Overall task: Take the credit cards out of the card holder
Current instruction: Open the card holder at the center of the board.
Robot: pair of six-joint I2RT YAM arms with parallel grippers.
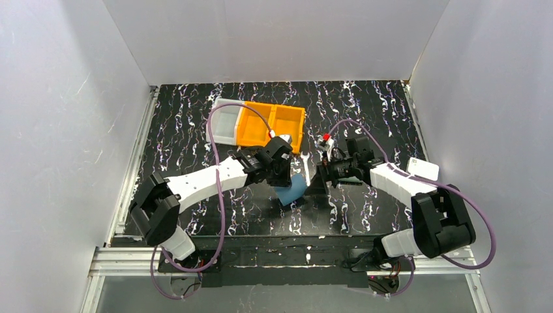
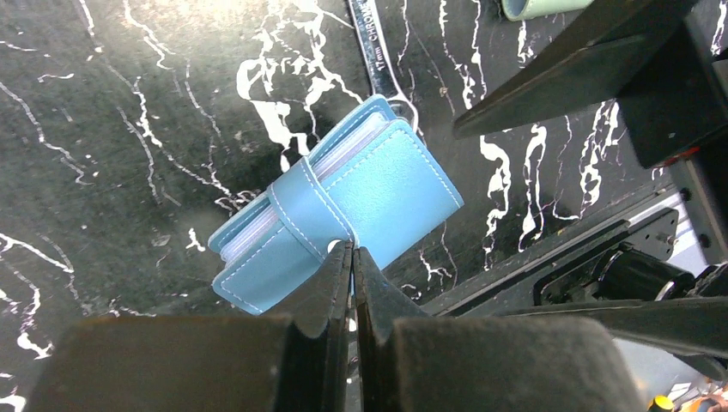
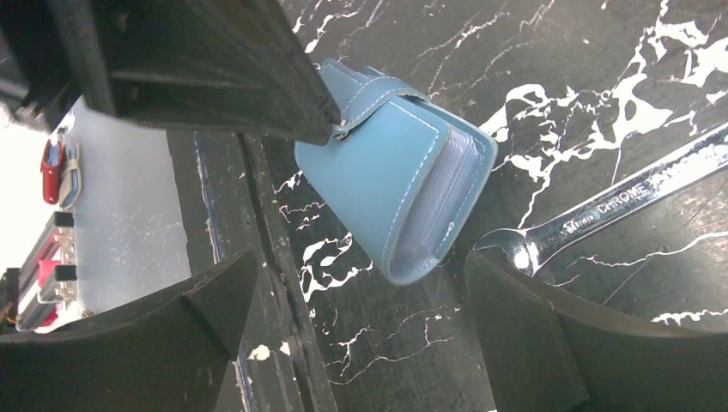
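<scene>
Inside the strapped-shut card holder, credit cards lie hidden.

**Claw pinched at the strap of the closed blue holder**

The left claw rises from the bottom centre, fingers pressed together, tips on the end of the strap that wraps the card holder. The holder lies slantwise mid-frame on the black marbled counter, clear pockets showing between its covers. A chrome wrench runs from top centre to the holder's upper corner. A dark angled bar crosses the upper right.
</scene>
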